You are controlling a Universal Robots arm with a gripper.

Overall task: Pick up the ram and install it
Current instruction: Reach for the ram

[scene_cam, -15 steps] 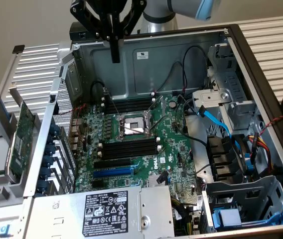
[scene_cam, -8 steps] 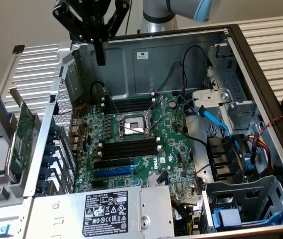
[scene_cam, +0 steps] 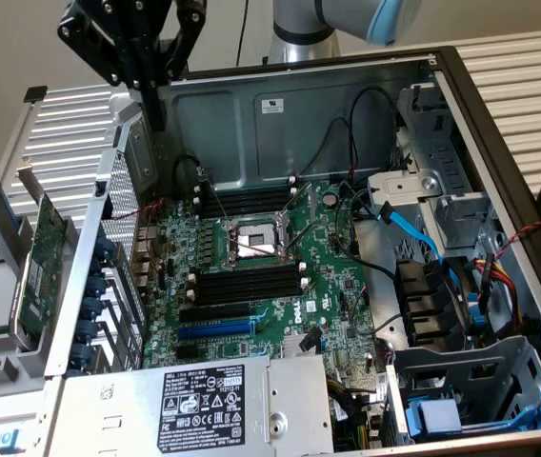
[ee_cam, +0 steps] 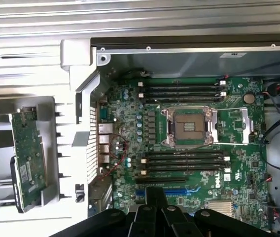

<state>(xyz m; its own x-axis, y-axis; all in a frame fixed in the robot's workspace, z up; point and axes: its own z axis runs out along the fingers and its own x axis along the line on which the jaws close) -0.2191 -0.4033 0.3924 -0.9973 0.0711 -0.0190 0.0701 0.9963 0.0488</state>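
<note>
My gripper [scene_cam: 157, 120] hangs closed and empty above the far-left corner of the case [scene_cam: 280, 133]; I can't spot the ram.

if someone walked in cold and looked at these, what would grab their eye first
Probably the open computer case with its green motherboard laid bare, the square metal processor socket at its middle between banks of black memory slots. Next, the black claw hanging high over the case's far corner on the exterior view's left. Outside the case on that same side, a green expansion card rests on the grey tray.
</note>
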